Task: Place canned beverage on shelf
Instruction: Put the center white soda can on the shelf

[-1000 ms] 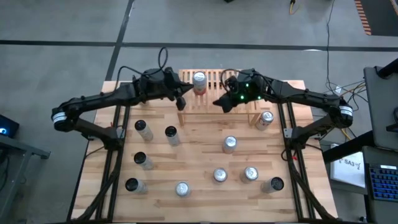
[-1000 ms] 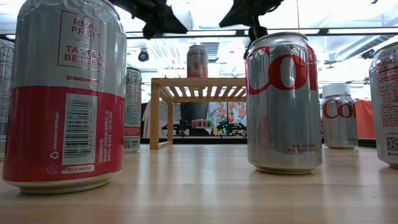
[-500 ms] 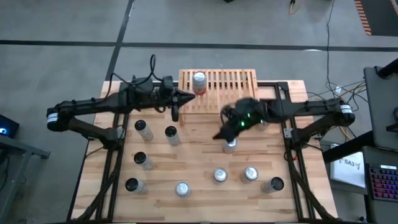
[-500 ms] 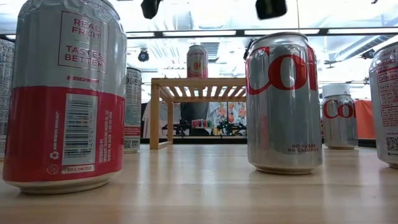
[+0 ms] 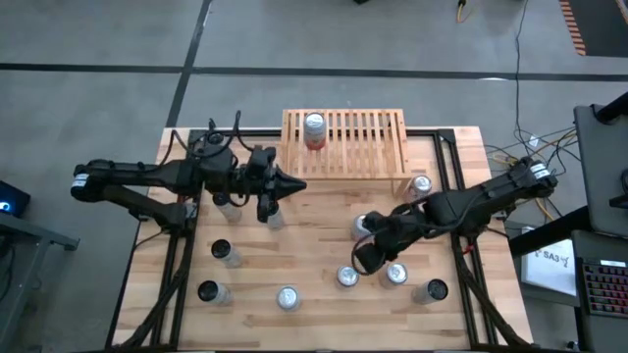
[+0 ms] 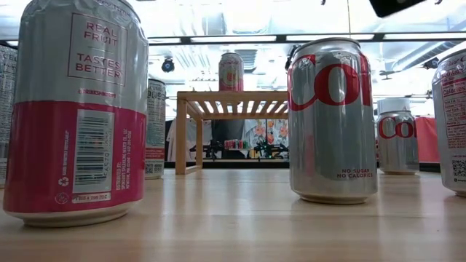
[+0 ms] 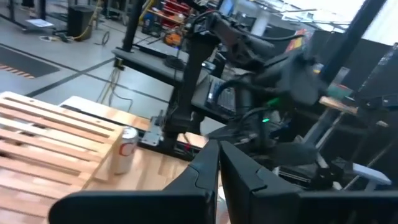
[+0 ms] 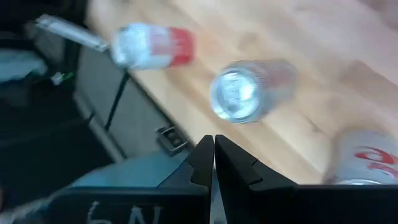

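The shelf point(image 5: 355, 143), a low slatted wooden rack, stands at the table's far edge. One red-and-silver can point(image 5: 314, 129) stands upright on its left part, also seen in the low view point(image 6: 231, 71). My left gripper point(image 5: 294, 184) is shut and empty. It points level toward the table's right, just in front of the shelf's left end. My right gripper point(image 5: 361, 260) is shut and empty. It slants down over the cans near the table's right middle, above a silver can point(image 8: 239, 93).
Several cans stand upright on the tabletop: on the left point(image 5: 225, 253), along the near edge point(image 5: 287, 297), in the right middle point(image 5: 395, 275), and one by the shelf's right leg point(image 5: 420, 184). Bare wood lies in the table's middle point(image 5: 314, 245).
Both grippers have drawn back from the shelf, staying shut. The left one has swung toward the near edge and rolled somewhat. The right one has swept farther toward the near edge, tipped downward and rolled, and now hangs over the cans. The can on the shelf has not moved.
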Action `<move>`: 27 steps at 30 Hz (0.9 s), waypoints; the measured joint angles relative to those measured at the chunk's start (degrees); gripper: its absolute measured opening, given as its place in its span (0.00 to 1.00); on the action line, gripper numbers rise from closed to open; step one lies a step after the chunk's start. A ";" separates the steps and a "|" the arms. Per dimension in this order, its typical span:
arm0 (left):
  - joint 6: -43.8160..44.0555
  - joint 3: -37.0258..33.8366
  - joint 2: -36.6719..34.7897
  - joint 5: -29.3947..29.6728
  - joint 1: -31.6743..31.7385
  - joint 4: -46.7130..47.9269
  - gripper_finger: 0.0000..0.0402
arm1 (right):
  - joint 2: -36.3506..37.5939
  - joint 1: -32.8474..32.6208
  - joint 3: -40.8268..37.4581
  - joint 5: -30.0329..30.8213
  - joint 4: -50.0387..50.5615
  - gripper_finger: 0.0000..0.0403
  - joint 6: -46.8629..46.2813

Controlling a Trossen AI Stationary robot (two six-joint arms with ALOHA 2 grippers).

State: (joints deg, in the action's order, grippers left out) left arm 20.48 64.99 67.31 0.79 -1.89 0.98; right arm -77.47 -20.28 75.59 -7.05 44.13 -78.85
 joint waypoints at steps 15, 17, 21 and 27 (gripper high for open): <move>6.28 -0.02 0.92 0.12 -0.90 0.41 0.00 | -0.96 -1.48 0.00 12.61 15.97 0.02 10.28; 6.99 -0.01 0.93 0.12 -1.19 0.37 0.00 | -0.96 -1.45 0.00 12.61 16.10 0.02 10.78; 7.10 -0.01 0.96 0.11 -1.81 0.34 0.00 | -0.98 -1.45 0.00 12.61 16.03 0.02 11.04; 7.29 0.00 0.96 0.10 -1.83 0.34 0.00 | -0.98 -1.45 0.00 12.60 15.82 0.02 13.49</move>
State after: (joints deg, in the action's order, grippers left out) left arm 27.77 64.99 68.27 0.89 -3.73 1.32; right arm -78.46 -21.74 75.59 5.55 59.95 -65.36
